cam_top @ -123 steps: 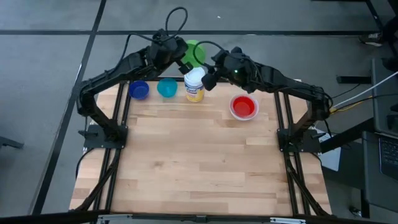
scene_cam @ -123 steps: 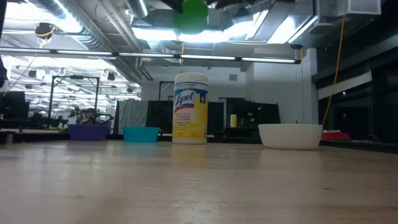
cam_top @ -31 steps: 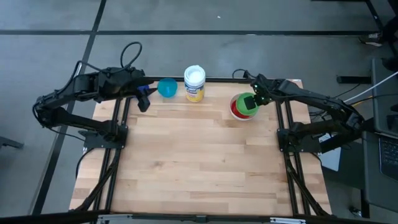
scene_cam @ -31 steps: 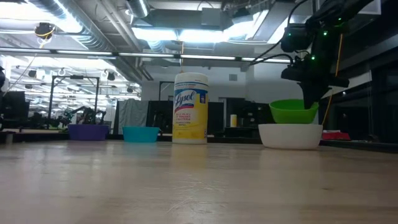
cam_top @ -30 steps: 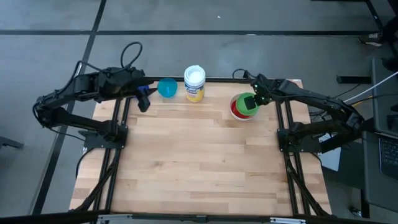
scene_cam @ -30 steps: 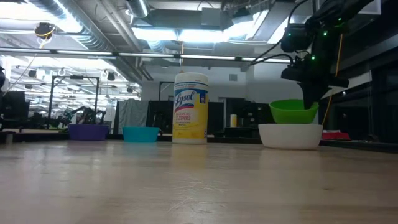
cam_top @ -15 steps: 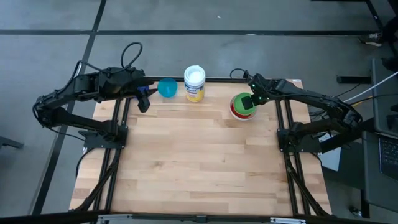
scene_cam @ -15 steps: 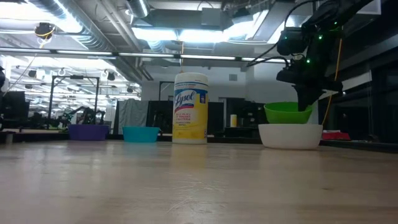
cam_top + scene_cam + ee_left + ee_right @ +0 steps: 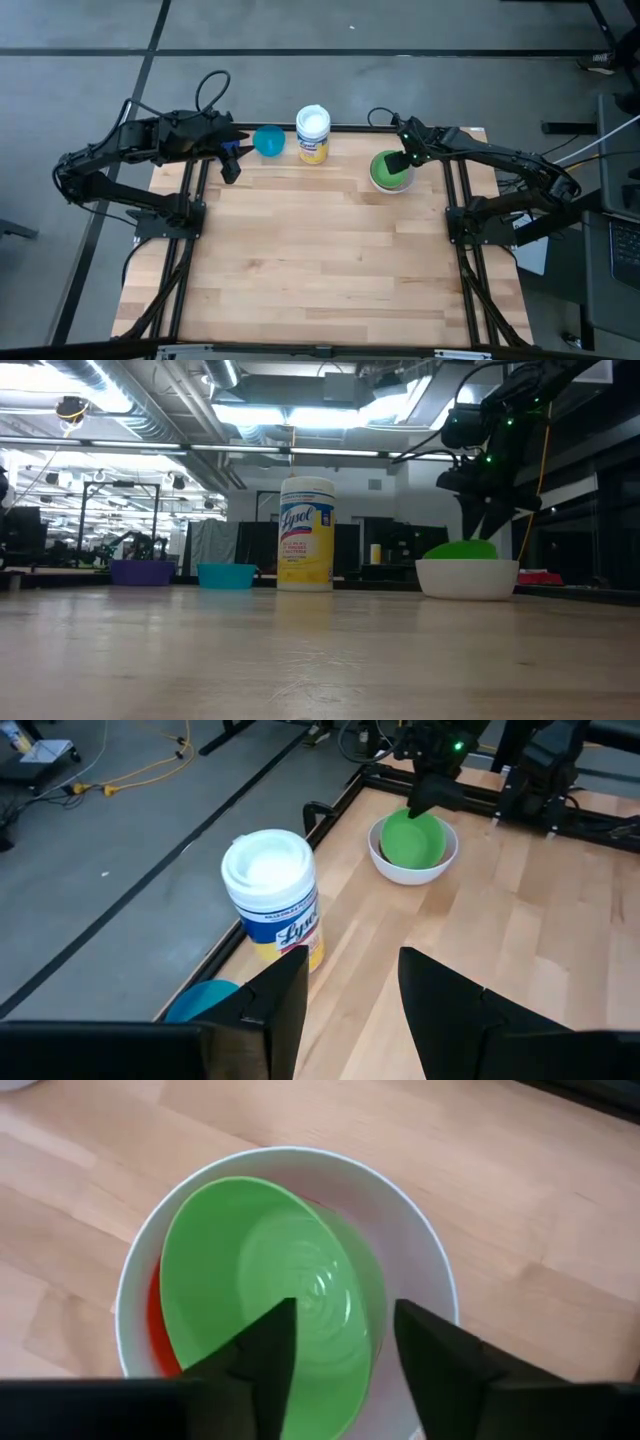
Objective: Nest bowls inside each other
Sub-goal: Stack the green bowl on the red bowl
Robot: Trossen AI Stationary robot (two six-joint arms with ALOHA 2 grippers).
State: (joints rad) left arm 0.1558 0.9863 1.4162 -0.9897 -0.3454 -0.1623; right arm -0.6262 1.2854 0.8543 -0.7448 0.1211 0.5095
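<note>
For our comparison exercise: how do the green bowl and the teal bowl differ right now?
The green bowl sits tilted inside the white bowl, over a red bowl; the teal bowl stands alone on the table. Green lies under the right gripper, teal nearer the left gripper. Both are small, round and empty.

Grey floor [image 9: 420,25] w/ dark seams; ceiling strip lights [image 9: 250,415], exposed ducts, dark windows at one side

Bright ceiling lights [image 9: 300,415] glare in the low view; the table [image 9: 320,260] is evenly lit.

Green bowl [image 9: 270,1290] hides most of red bowl [image 9: 160,1330].
</note>
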